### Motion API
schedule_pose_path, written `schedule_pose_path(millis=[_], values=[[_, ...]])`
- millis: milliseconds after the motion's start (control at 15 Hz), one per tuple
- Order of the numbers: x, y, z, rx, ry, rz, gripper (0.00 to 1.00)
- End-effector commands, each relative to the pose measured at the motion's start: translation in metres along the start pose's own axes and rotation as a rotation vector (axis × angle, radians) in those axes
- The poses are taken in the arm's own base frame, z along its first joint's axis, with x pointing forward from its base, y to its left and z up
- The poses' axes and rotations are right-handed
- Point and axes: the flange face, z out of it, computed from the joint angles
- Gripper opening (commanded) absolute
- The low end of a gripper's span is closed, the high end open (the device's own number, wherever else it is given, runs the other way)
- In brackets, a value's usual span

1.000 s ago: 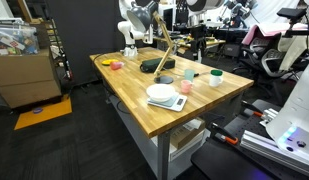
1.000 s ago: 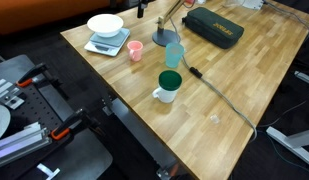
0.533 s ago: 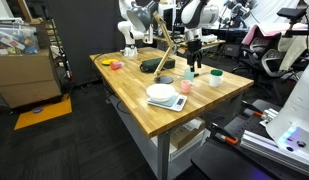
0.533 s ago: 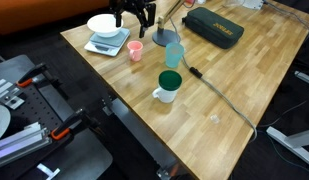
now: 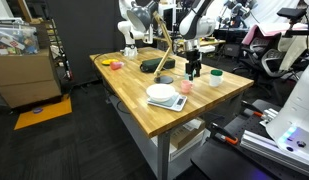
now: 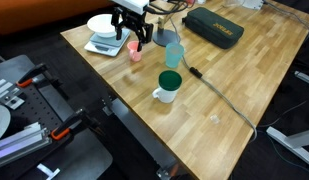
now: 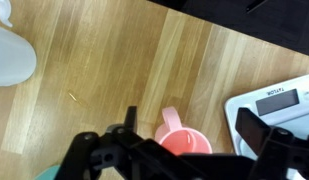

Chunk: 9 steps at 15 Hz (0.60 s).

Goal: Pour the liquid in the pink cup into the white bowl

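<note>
We see the table (image 7: 114, 60) as plank wood, smooth, with clear grain and a soft sheen; the pink cup (image 7: 184, 140) looks like smooth matt plastic; the scale (image 7: 279, 100) has a white plastic shell; the white bowl (image 6: 104, 23) looks smooth and faintly glossy; the gripper (image 6: 132, 42) reads as matt black.

Exterior views overlook the table (image 5: 134, 105) (image 6: 244, 90) from afar (wrist close, downward).
</note>
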Motion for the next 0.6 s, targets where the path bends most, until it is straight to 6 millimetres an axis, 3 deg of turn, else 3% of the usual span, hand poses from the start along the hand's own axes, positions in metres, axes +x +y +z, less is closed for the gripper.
schedule_pose_path(millis=[0, 533], values=[[-0.0002, 0.0016, 0.0033, 0.007, -0.006, -0.002, 1.0], [0.0044, 0.001, 0.0084, -0.018, -0.015, -0.016, 1.0]])
